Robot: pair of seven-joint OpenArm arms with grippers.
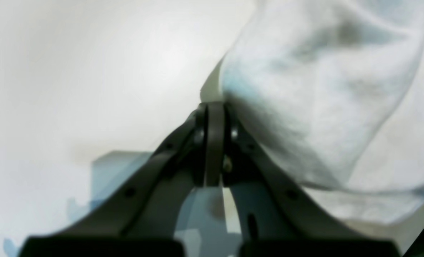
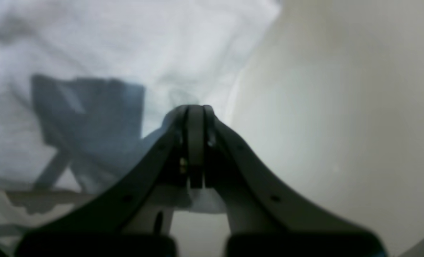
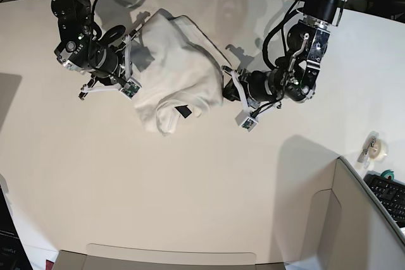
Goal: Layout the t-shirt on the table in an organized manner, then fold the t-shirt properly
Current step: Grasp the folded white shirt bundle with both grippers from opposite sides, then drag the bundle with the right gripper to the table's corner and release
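— How much room is there on that desk [image 3: 190, 194]?

— Plenty. The near half is bare, and so is the stretch out to its curved far edge. A grey-beige partition panel [image 3: 354, 219] cuts in at the near right corner, with a keyboard [image 3: 389, 194] and a roll of tape [image 3: 378, 148] behind it.

— And the t-shirt [image 3: 177, 74]?

— Bunched up in the far-left part of the desk, plain white side out, slung between the two arms. A small dark patch shows at its lower edge; I can't tell what it is.

— Can you see the print?

— Not from above. In the right wrist view a bluish shape shows on the cloth, but it's only the pincer's shadow. Both wrist views are soft, and the lower corners are cut off by the arms' own bodies.

— The pincers?

— The right pincer [image 2: 196, 107] is clamped tight on the shirt's edge, cloth spreading away to its left. The left pincer [image 1: 215, 104] is closed too, with the shirt's fold pressed against its tip and rising to its right; it looks pinched there.
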